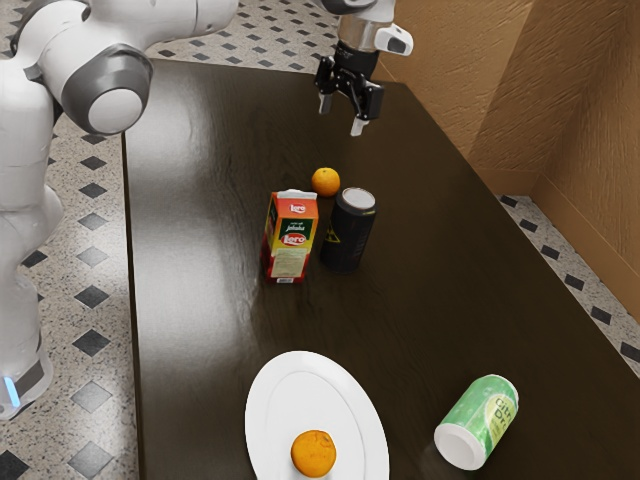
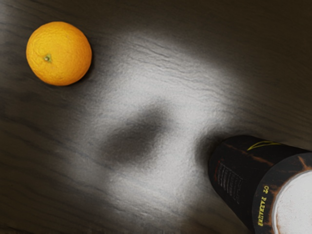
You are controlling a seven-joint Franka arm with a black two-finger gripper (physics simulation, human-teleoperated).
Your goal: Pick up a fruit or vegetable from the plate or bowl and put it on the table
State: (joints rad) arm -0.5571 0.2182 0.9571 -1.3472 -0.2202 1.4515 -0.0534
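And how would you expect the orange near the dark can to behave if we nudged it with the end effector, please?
The orange would probably roll, being nearly round and resting on the flat table. Its finely pitted skin suggests a fair grip rather than a slippery one. It looks plump and undented, so it is likely fairly firm.

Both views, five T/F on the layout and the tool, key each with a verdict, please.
1. An orange is on the plate. True.
2. The green can stands upright. False: it lies on its side.
3. The tool is open and empty. True.
4. The carton is on the plate. False: it stands on the table, beside the black can.
5. In the wrist view, the other orange touches the black can. False: tabletop separates them.
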